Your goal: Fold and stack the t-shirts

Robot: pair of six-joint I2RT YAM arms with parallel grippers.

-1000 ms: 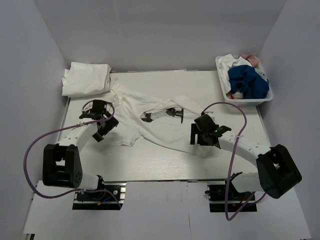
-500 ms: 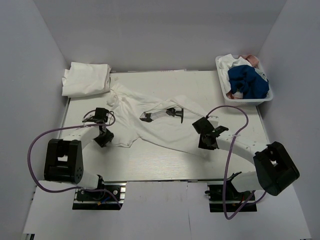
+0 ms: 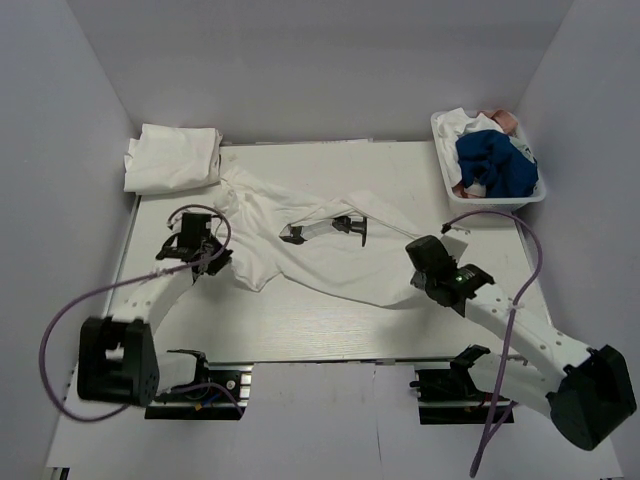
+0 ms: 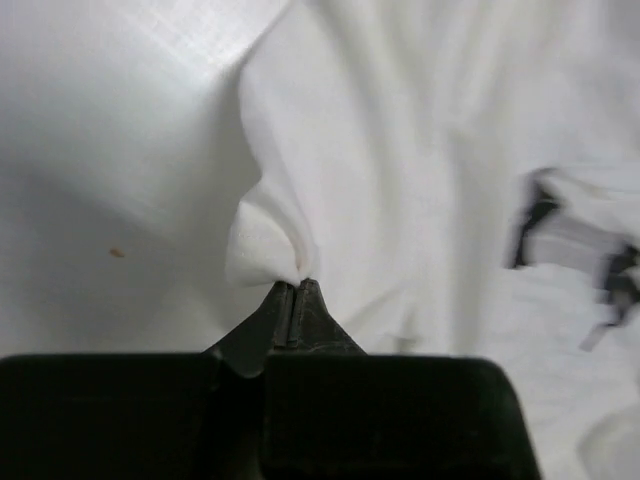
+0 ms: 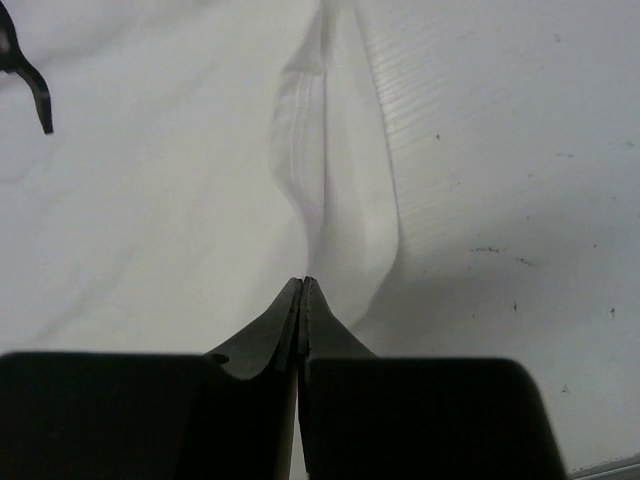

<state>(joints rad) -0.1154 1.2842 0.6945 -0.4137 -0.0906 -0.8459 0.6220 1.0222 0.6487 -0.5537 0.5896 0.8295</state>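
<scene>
One white t-shirt lies crumpled and spread across the middle of the table, its small black print facing up. My left gripper is shut on a pinch of that shirt's left edge; the left wrist view shows the gripper with a fold of the cloth rising from its tips. My right gripper is shut on the shirt's right edge. In the right wrist view a ridge of the cloth runs up from the right gripper. A second white t-shirt lies folded at the back left.
A white basket at the back right holds blue and white clothes. Bare table shows in front of the shirt and to the right of it. White walls close in the table on three sides.
Both grippers have gone from open to shut, each on an edge of the spread t-shirt. The left gripper shifted along the left edge; the right arm swung out to the right.
</scene>
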